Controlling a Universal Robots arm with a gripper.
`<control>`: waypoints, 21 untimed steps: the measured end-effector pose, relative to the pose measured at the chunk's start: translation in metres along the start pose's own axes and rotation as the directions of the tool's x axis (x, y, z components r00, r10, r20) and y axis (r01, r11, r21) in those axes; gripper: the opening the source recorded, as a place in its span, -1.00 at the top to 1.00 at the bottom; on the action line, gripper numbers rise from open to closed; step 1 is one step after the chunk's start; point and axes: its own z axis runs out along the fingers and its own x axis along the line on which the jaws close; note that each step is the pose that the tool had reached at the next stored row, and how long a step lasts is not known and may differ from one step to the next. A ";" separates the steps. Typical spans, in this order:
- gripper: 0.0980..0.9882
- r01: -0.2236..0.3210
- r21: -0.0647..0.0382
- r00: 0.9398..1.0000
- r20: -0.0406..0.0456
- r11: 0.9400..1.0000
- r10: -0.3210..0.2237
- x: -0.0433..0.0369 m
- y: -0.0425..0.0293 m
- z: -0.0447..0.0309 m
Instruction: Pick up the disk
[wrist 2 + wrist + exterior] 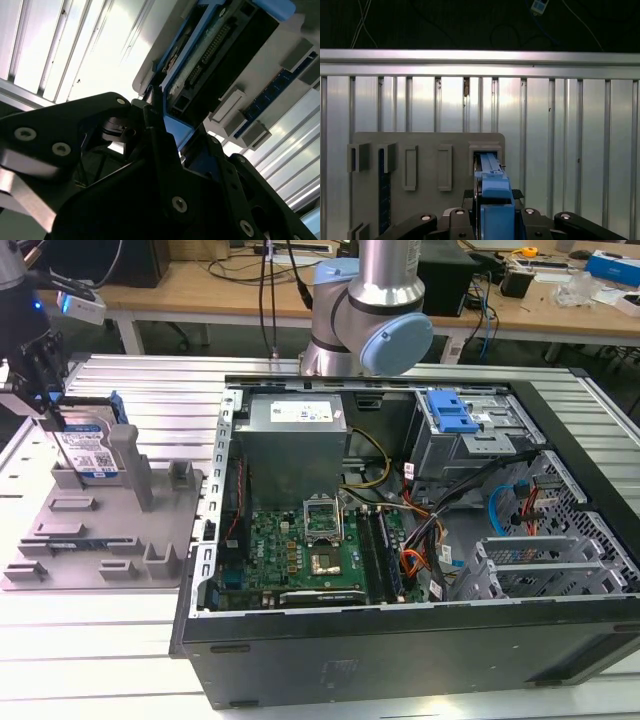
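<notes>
I'm working over a ribbed aluminium table (150,390), with wooden benches (200,285) standing behind it. The disk (90,450) is standing on edge in the grey holder tray (100,540) at the exterior view's left — the gripper (48,410) is clamping its blue rail (495,187), fingers (155,130) pressing both sides. Just beside the tray, an open computer case (400,660) is showing its motherboard (300,550).

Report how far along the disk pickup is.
Done: the gripper sits at the top edge of the disk. In hand: the grasp, though whether it has clamped is unclear. Left: the lift; the disk stands upright in the grey holder tray.
</notes>
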 end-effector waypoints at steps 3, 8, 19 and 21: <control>0.39 0.000 0.000 1.000 0.004 1.000 0.000 0.0009 0.0000 0.0000; 0.39 0.000 0.001 1.000 0.016 1.000 0.000 0.0023 0.0002 -0.0025; 0.39 0.000 0.001 1.000 0.020 1.000 0.000 0.0065 0.0006 -0.0302; 0.39 0.000 0.001 1.000 0.021 1.000 0.000 0.0070 0.0007 -0.0418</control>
